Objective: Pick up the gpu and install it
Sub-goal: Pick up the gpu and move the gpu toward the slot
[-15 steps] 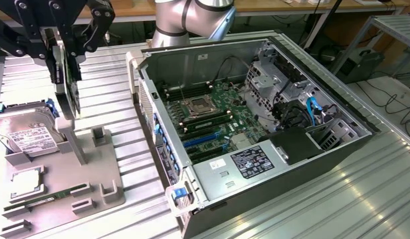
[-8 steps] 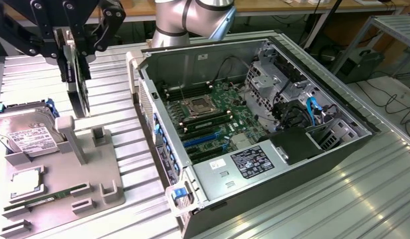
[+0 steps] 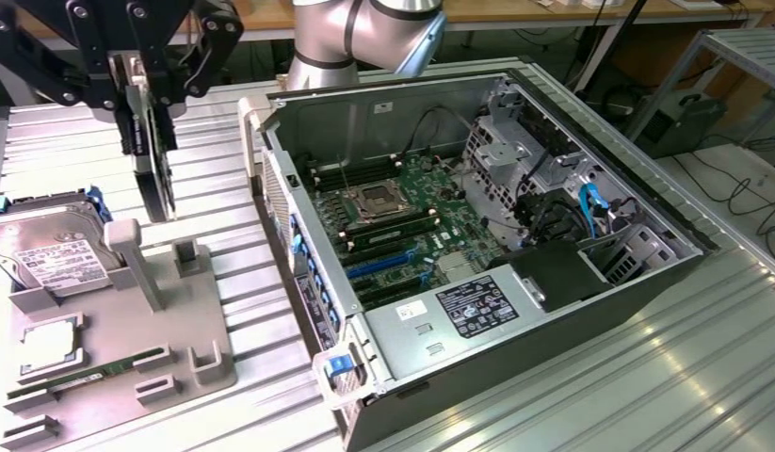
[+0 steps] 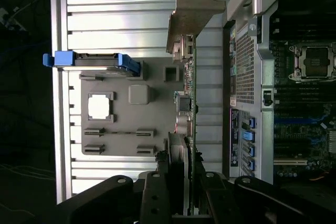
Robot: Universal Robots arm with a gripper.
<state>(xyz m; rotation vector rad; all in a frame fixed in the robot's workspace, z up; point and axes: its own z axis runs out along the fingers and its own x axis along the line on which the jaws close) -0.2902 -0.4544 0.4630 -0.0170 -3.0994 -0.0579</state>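
The gpu (image 3: 150,165) hangs upright in the air, a thin dark card with a silver bracket, held at its upper end by my gripper (image 3: 142,89), which is shut on it. It hovers well above the edge of the grey holder tray (image 3: 173,325), to the exterior view's left of the open computer case (image 3: 305,235). In the wrist view the gpu (image 4: 190,103) appears edge-on, its bracket (image 4: 191,9) pointing away from the gripper (image 4: 184,187). The black fingers (image 4: 155,195) clamp the card from both sides. The motherboard (image 3: 406,221) with its blue slots lies exposed inside the case.
On the tray lie a silver hard drive (image 3: 48,252) with blue rails, a processor chip (image 3: 48,344) and a green memory stick (image 3: 92,375). Drive cages and cables (image 3: 575,212) occupy the case's far side. The ribbed metal table (image 3: 638,377) runs on toward the exterior view's right.
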